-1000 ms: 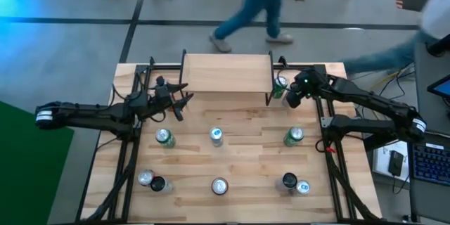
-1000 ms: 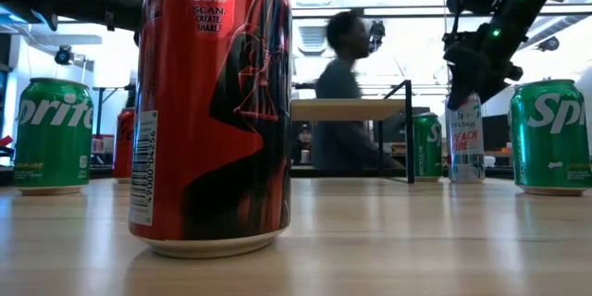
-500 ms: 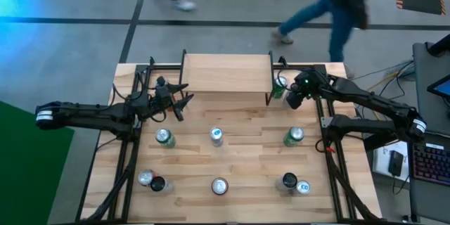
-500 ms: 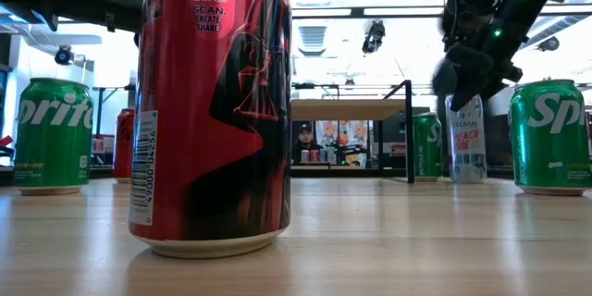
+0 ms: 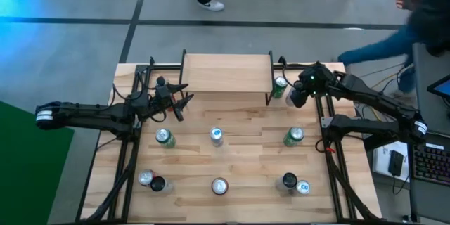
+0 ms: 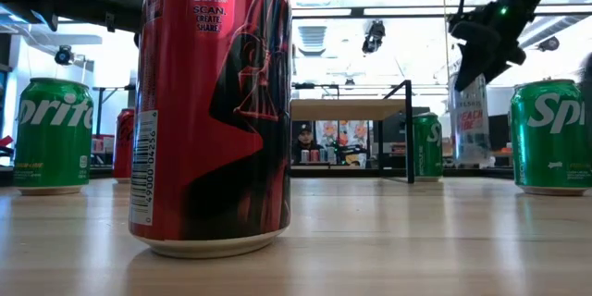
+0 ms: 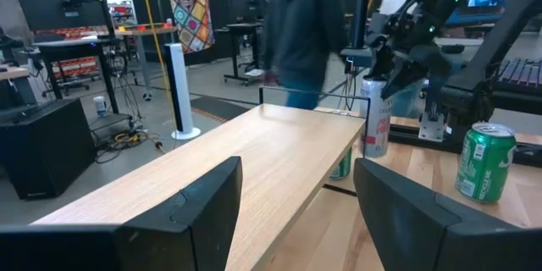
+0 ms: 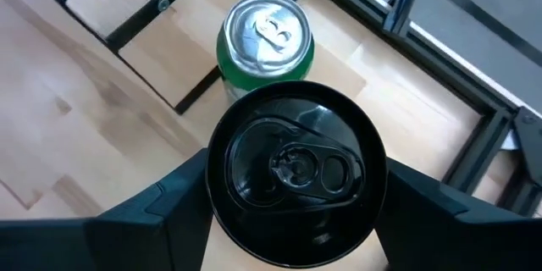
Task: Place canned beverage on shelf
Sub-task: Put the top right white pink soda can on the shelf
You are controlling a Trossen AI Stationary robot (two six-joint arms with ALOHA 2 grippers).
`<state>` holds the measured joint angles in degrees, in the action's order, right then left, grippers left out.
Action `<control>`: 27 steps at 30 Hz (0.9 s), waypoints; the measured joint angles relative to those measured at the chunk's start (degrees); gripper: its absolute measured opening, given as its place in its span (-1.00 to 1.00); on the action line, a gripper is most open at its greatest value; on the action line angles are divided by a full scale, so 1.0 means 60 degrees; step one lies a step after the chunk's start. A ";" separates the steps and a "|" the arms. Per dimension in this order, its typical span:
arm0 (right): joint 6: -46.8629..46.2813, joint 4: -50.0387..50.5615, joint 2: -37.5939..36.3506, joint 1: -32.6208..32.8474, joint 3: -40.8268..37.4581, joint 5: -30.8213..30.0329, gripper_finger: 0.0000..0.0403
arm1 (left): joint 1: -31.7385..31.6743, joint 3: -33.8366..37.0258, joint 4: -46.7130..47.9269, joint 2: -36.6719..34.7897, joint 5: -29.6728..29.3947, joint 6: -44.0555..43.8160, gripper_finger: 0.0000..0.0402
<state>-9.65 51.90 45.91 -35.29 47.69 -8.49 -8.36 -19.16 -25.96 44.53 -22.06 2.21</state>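
The shelf stands at the table's far middle, its light-wood top on thin black legs. To its right my right gripper is shut on a tall slim pale can with a black top. A green can stands on the table just beyond it, by the shelf's right legs. My left gripper waits open at the shelf's left end with nothing between its fingers, which frame the shelf top in the left wrist view. My right gripper pinches the slim can's upper wall, just below the black rim, between its two fingers. The fingers come slanting down from above and from the table's right. The can hangs a little above the table, slightly tilted.
Several more cans stand about the table: green ones, a pale one, others along the near edge, and a red can close to the low camera. Black frame rails run along both sides. People walk beyond the far edge.
My right gripper has taken hold of the slim can and risen with it. The can, which stood upright on the table beside the green can, now hangs clear of the wood and is tipped a little.
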 joint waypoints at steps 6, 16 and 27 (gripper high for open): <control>0.0034 0.0664 0.0004 0.0000 0.0842 0.0003 0.25 | 0.0000 0.0004 0.0001 0.0001 0.0000 0.0003 0.07; 0.0404 0.1428 0.0762 0.0000 0.3222 -0.0008 0.25 | 0.0000 0.0004 -0.0009 0.0000 0.0000 0.0001 0.07; 0.1228 0.1526 0.2583 0.0004 0.5915 -0.0871 0.25 | 0.0000 0.0007 -0.0024 0.0000 0.0000 -0.0024 0.07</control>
<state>-2.28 61.05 61.41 -35.27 83.18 -13.71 -8.36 -19.11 -26.11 44.53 -22.06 2.07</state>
